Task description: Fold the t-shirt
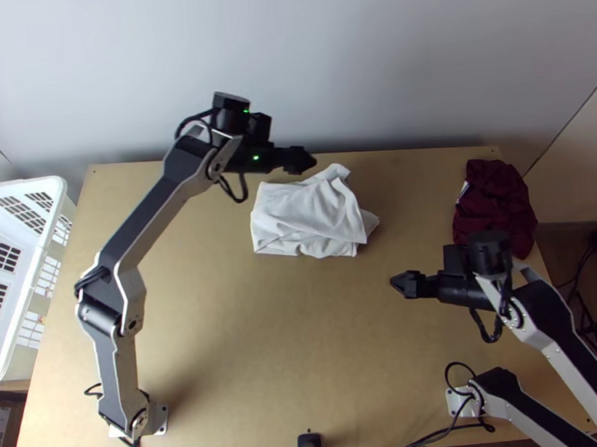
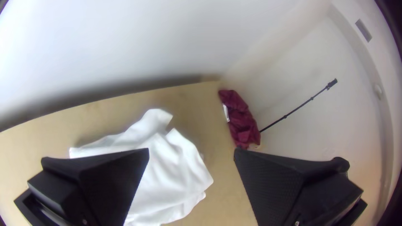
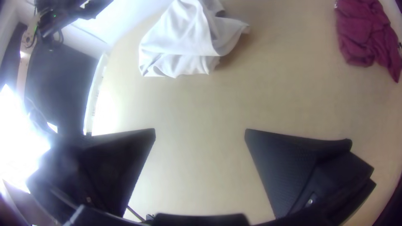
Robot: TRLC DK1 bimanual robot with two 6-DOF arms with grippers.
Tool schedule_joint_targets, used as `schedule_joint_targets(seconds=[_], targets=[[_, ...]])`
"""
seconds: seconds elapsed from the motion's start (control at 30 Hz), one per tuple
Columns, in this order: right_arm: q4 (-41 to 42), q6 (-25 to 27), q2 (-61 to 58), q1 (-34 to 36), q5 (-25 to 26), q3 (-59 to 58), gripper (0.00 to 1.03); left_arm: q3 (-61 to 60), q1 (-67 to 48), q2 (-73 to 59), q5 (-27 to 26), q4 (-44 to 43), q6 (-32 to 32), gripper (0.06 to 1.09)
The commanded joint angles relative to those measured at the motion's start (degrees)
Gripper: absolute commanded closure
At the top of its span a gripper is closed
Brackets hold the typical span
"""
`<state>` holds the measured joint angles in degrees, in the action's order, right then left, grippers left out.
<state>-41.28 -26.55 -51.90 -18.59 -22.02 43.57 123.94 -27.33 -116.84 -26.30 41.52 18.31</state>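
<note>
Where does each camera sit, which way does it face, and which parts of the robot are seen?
Top view: fixed high over the table's near edge, looking steeply down; shows the left arm and right arm.
Left wrist view: carried on the left arm, looking past its open jaws at the white cloth, toward the wall.
Right wrist view: carried on the right arm, looking past its open jaws across the table; part of the left arm shows.
All share the white cloth and dark red cloth.
</note>
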Motion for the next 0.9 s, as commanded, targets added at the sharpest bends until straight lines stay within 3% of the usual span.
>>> schedule_joint_targets(seconds=[0.0,0.43,0.87], targets=[[11.48,-4.48,-6.64,0.04,-1.97,-4.46,0.04,-6.25,3.43,6.97,0.03,8.49,-4.95,0.10],[31.61,-7.03,-29.05,0.57,-2.15,-0.51,0.04,-27.96,7.03,25.96,7.58,6.82,-9.08,0.10],[36.53,-8.96,-50.41,-2.94,-3.38,13.82,0.04,-42.47,15.64,43.10,8.81,6.73,-9.96,0.10]])
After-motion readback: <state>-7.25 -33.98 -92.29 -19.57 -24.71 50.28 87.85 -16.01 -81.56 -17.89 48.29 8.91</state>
